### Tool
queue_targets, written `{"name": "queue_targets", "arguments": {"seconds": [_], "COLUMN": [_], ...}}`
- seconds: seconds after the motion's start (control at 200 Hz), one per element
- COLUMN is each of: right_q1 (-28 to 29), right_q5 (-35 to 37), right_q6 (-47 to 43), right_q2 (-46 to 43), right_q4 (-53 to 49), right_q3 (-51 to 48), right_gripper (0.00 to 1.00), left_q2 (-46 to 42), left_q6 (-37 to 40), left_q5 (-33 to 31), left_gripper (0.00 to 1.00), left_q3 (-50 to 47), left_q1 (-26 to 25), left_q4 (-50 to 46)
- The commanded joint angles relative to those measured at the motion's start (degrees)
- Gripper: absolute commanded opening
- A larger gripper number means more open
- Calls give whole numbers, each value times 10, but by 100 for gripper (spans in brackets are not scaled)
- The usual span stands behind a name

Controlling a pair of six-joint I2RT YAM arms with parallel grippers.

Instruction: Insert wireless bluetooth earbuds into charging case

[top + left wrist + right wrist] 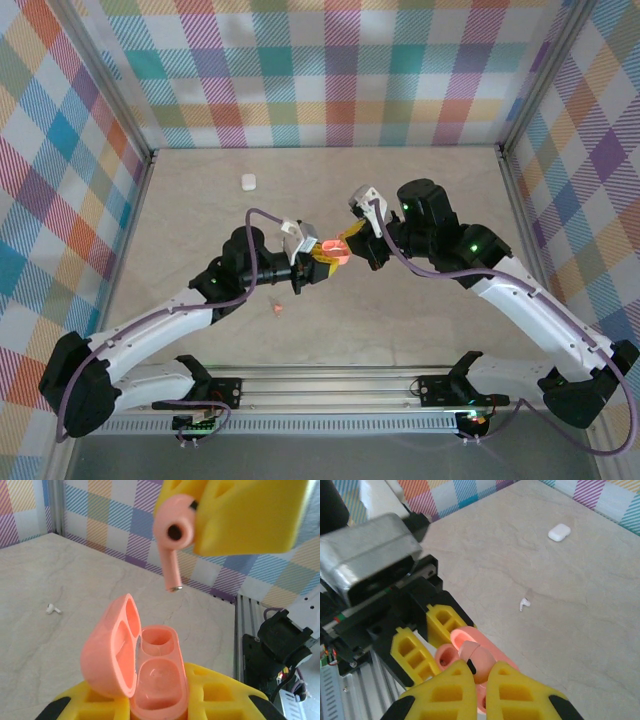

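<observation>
My left gripper (159,706) is shut on an open salmon-pink charging case (159,677), lid (107,650) swung to the left, both wells empty. Right above it hangs a pink earbud (172,535), stem down, held in my shut right gripper (480,676). In the right wrist view that earbud (481,656) sits just over the case (462,636). From above, the two grippers (318,264) (352,238) meet at mid-table around the case (334,248). Another pink earbud (277,309) lies on the table near the left arm. A white earbud (524,602) lies further off.
A closed white case (248,182) rests at the back left of the table (420,320); it also appears in the right wrist view, white case (559,532). Plaid walls (330,70) enclose the back and sides. The metal rail (330,400) runs along the near edge.
</observation>
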Motion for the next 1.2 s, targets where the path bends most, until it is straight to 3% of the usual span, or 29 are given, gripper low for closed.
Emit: {"name": "queue_targets", "arguments": {"seconds": [0.0,0.48,1.195], "right_q1": [5,18,39], "right_q5": [7,2,1], "right_q6": [-38,-54,-155], "right_q2": [0,4,-26], "right_q4": [-15,-16,58], "right_q3": [15,32,-44], "right_gripper": [9,10,13], "left_q2": [-22,-78,-79], "left_q6": [49,122,117], "left_q5": [3,-25,-1], "left_gripper": [0,0,0], "left_q3": [12,-21,-15], "left_q1": [-7,-8,-7], "left_q4": [1,12,12]}}
